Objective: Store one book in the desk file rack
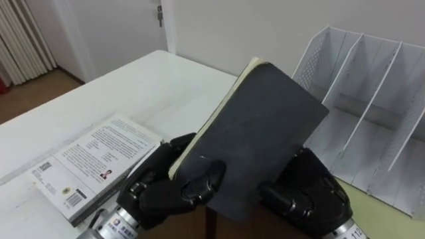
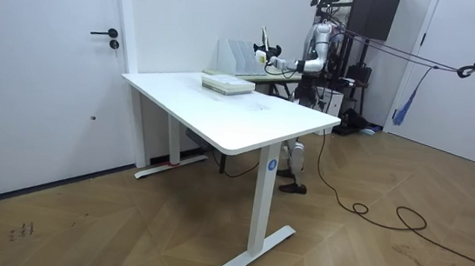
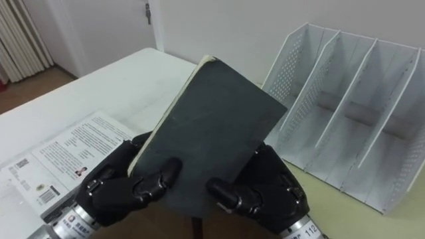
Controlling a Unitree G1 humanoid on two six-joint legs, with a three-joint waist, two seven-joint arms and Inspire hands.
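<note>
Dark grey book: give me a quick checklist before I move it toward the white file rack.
1. Grip: ok; left hand and right hand both curl round the dark grey hardcover book at its lower end.
2. Book off the white table: ok.
3. White perforated file rack, visible slots free: ok.
4. Book lined up with a slot: not ok; it tilts, short of the rack.
5. White printed book lying at left, out of the path: ok.
</note>
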